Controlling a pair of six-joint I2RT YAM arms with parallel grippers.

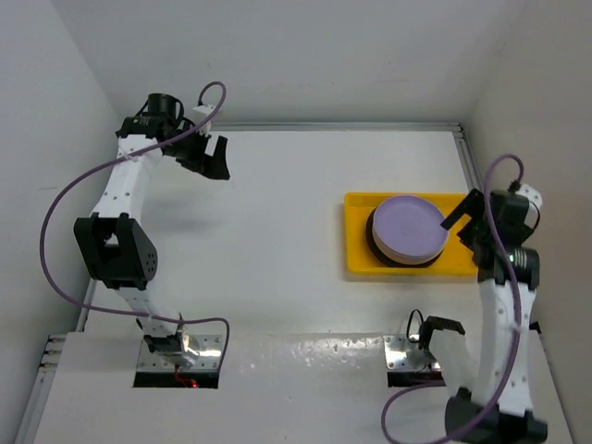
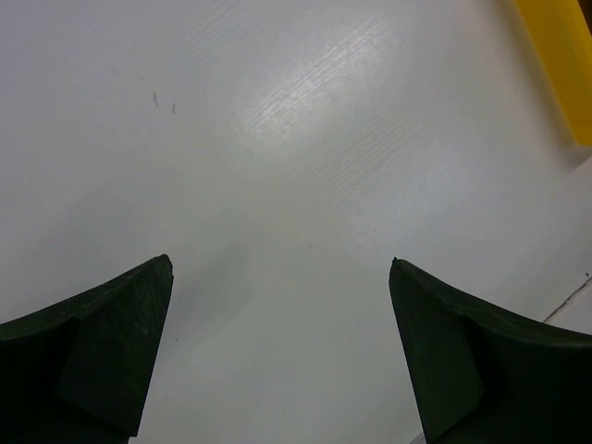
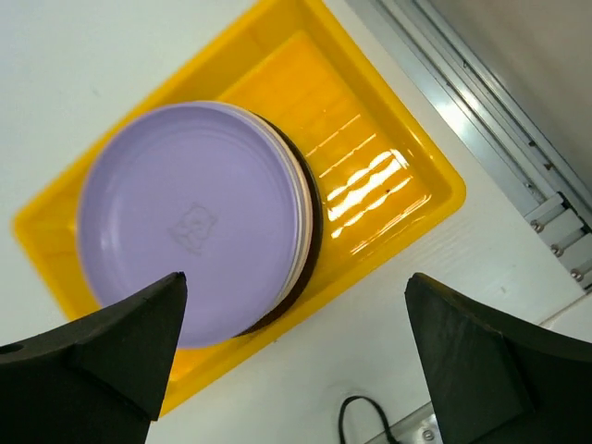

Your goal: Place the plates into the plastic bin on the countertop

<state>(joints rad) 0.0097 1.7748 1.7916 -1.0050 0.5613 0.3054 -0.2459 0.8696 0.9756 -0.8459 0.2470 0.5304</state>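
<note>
A stack of plates (image 1: 408, 231) lies in the yellow plastic bin (image 1: 359, 250) at the right of the white countertop (image 1: 268, 231); the lavender plate (image 3: 190, 217) is on top, with cream and dark rims showing under it. My right gripper (image 1: 467, 220) hovers open just right of the stack, above the bin's right end, with nothing between its fingers (image 3: 129, 338). My left gripper (image 1: 208, 155) is open at the far left, over bare countertop (image 2: 277, 185). A corner of the plastic bin (image 2: 564, 65) shows in the left wrist view.
White walls (image 1: 277, 55) close in the countertop at the back and both sides. A metal rail (image 3: 499, 120) runs along the right edge. Mounting plates (image 1: 180, 356) and cables sit at the near edge by the arm bases.
</note>
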